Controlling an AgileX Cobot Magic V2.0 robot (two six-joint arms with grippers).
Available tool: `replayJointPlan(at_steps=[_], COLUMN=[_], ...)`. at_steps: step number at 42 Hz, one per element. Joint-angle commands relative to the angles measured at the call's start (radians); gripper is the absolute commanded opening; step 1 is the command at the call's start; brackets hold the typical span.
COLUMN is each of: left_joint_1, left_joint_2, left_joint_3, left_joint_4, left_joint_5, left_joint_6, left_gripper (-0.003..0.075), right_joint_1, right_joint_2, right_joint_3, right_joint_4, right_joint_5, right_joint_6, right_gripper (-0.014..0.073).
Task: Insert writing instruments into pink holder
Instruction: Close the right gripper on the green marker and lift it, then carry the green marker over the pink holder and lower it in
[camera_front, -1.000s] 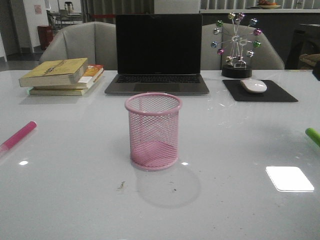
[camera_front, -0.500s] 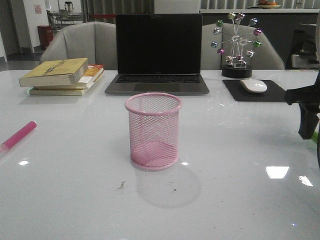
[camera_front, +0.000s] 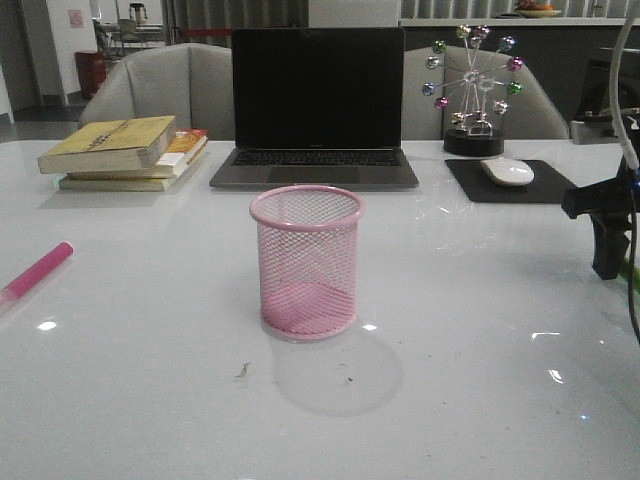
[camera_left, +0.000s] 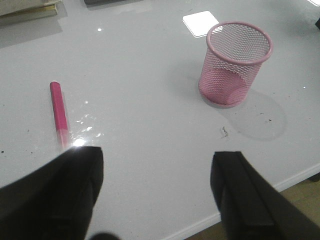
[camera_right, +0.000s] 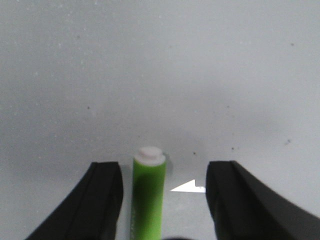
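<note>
The right gripper is wide open around the green marker lying on the worktop. The left gripper is wide open too, empty. The pink marker lies well apart from the pink mesh holder.

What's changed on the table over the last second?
The right gripper has come in from the table's right edge and now straddles the green marker, jaws open, not yet gripping. The pink holder, the pink marker and the open left gripper haven't visibly moved.
</note>
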Motion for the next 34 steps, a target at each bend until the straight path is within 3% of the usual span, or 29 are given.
replayJointPlan(at_steps=[1, 6, 13, 16, 27, 34], left_joint_1=[-0.007, -0.007, -0.007, -0.007, -0.007, -0.007], left_joint_2=[0.006, 0.006, 0.006, 0.006, 0.006, 0.006], left_joint_3=[-0.032, -0.032, -0.032, -0.032, -0.032, -0.032], left_joint_4=[-0.012, -0.012, -0.012, -0.012, -0.012, -0.012], left_joint_5=[-0.07, -0.07, -0.07, -0.07, -0.07, -0.07], left_joint_6=[0.001, 0.001, 0.001, 0.001, 0.001, 0.001], left_gripper=[0.0507, 0.0507, 0.0507, 0.0507, 0.0507, 0.0507], right_joint_1=[-0.004, -0.004, -0.004, -0.004, 0.034, 0.136], right_joint_2=[-0.032, -0.031, -0.031, -0.031, -0.113, -0.32], right_joint_3=[-0.048, -0.051, -0.051, -0.051, -0.035, 0.075], right_joint_4=[-0.014, -0.014, 0.004, 0.022, 0.049, 0.083], right_joint_5=[0.026, 0.039, 0.05, 0.05, 0.034, -0.168], right_joint_6=[0.002, 0.002, 0.002, 0.002, -0.024, -0.034], right_gripper=[0.0488, 0.0441, 0.0223, 0.0168, 0.015, 0.015])
